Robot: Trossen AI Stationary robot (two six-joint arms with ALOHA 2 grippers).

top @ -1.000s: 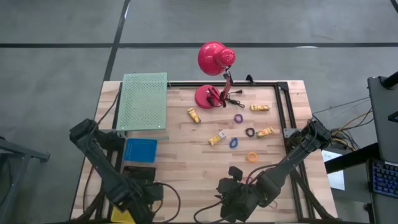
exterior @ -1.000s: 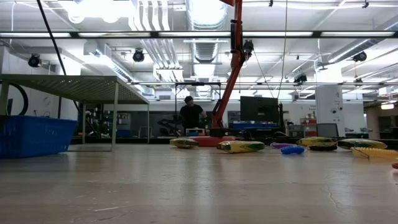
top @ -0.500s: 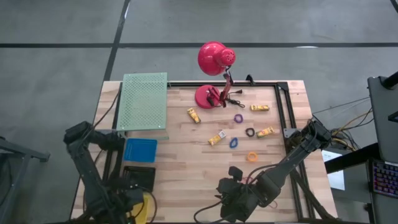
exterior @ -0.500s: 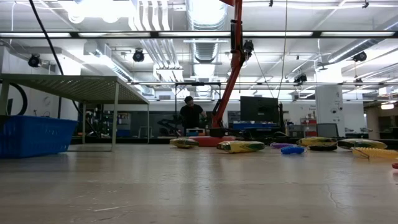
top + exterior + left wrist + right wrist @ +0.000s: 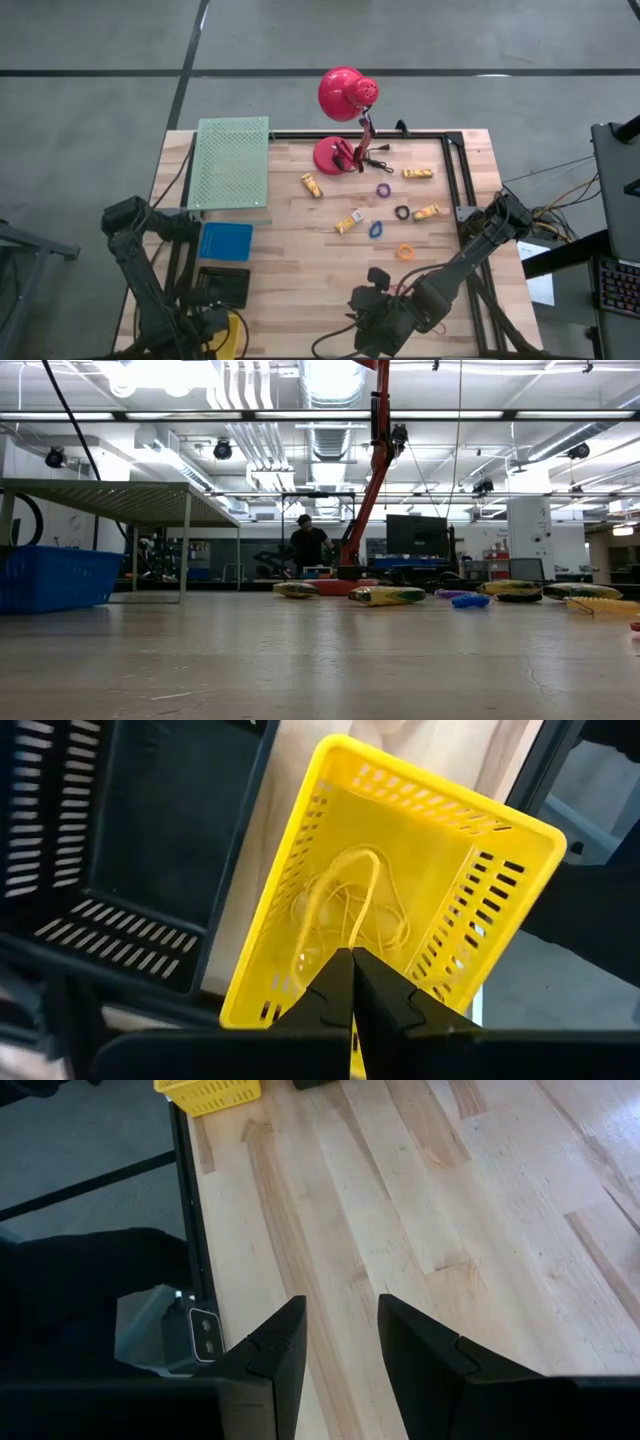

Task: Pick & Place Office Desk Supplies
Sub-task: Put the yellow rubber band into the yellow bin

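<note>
So the left end effector (image 5: pixel 352 982) hangs right over the yellow basket (image 5: pixel 440 870), fingers pressed together with a thin rubber band between them. There's a tangle of thin tan rubber bands (image 5: pixel 350 915) lying on the basket's floor. A black tray (image 5: pixel 130 850) sits just beside the basket, and a blue bin (image 5: pixel 225 241) is next up from that tray, toward the red lamp (image 5: pixel 343 120).

The right end effector (image 5: pixel 340 1342) sits low over bare tabletop (image 5: pixel 420 1190) at the near edge, well apart from the lamp, fingers spread and holding nothing.

The rest of the supplies are scattered near the lamp's base: yellow pieces (image 5: pixel 312 185), a purple ring (image 5: pixel 383 190), a black ring (image 5: pixel 402 212), a blue ring (image 5: pixel 376 229) and an orange ring (image 5: pixel 405 252) farthest from it.
</note>
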